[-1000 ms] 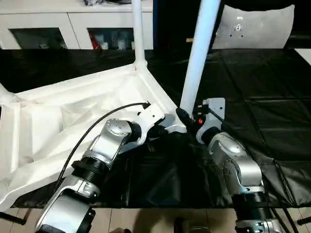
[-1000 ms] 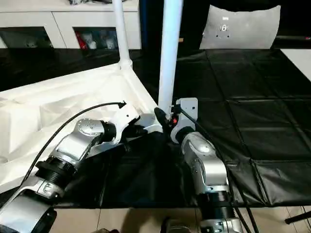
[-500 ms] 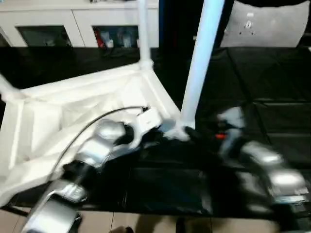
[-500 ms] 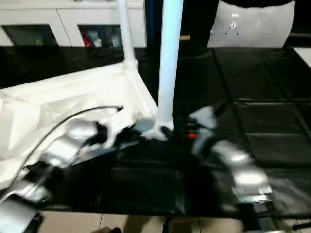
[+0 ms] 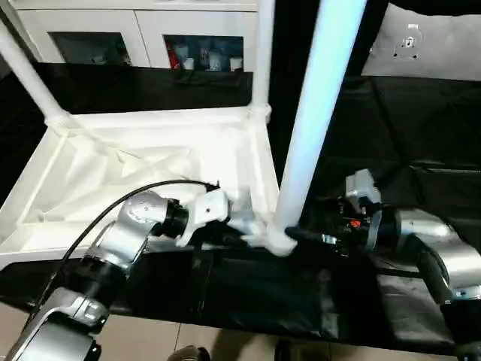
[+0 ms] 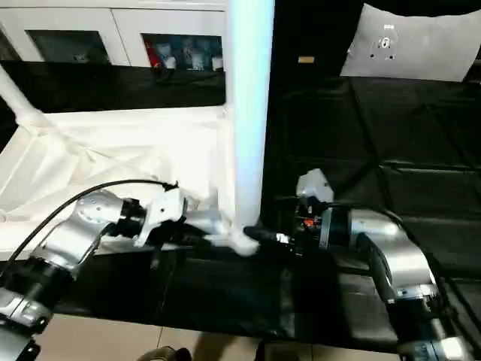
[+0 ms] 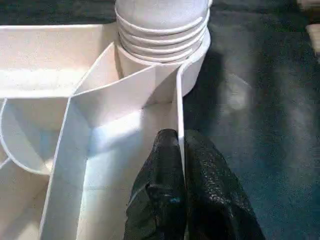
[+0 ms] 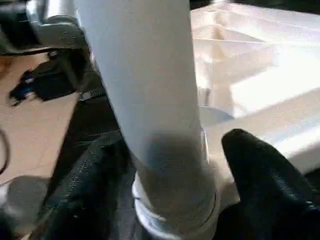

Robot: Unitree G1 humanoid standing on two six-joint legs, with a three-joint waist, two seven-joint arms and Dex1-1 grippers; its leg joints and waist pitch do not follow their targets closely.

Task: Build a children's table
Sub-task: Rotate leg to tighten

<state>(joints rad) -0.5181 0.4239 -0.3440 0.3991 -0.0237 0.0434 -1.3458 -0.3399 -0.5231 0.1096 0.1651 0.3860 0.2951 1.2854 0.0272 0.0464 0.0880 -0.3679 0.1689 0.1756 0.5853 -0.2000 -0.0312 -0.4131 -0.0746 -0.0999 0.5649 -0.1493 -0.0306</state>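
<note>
The table top (image 5: 150, 162) lies upside down on the black-covered counter (image 5: 421, 150), and the leg (image 5: 312, 128) nearest the robot stands upright in the near corner socket (image 7: 160, 60), its long axis running straight up, its threads showing in part above the socket rim. The right gripper (image 8: 165, 165) sits level at the leg's base, its jaws spread wide with one finger on each side of the leg; whether the pads touch it cannot be told. So the leg lies right between those jaws, square to their reach, and the right arm is the one placed to turn it. The left gripper (image 7: 181, 165) has its jaws pinched narrow on the thin rim wall of the top, just beside the socket, likely bracing the top against the twist. Two further legs (image 5: 263, 53) stand at the far corners.
</note>
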